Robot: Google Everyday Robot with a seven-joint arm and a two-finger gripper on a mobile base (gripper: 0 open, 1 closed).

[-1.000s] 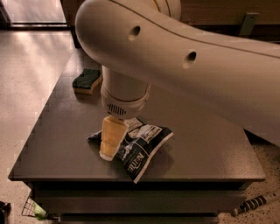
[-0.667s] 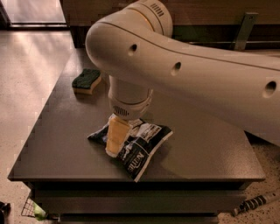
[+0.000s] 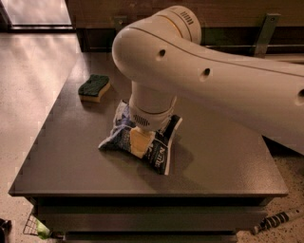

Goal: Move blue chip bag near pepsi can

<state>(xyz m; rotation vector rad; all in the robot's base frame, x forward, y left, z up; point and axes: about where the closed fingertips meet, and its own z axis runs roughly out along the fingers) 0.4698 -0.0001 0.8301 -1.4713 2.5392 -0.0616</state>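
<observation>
Dark grey bench, flat top, stands on speckled floor. Blue chip bag lies crumpled near middle of top. Green-topped yellow sponge lies toward far left edge, well apart from bag. Pincer points down onto bag.

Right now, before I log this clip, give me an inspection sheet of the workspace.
Surface: dark grey table, matte.
Job's things: blue chip bag lying crumpled mid-table; pepsi can not in view.
Clutter: green-topped yellow sponge at the table's far left.
Grippers: gripper down on the bag, below the white arm.
Cables: striped hose-like thing on the floor, lower right.
Surroundings: speckled floor, wooden panel, metal bracket.
</observation>
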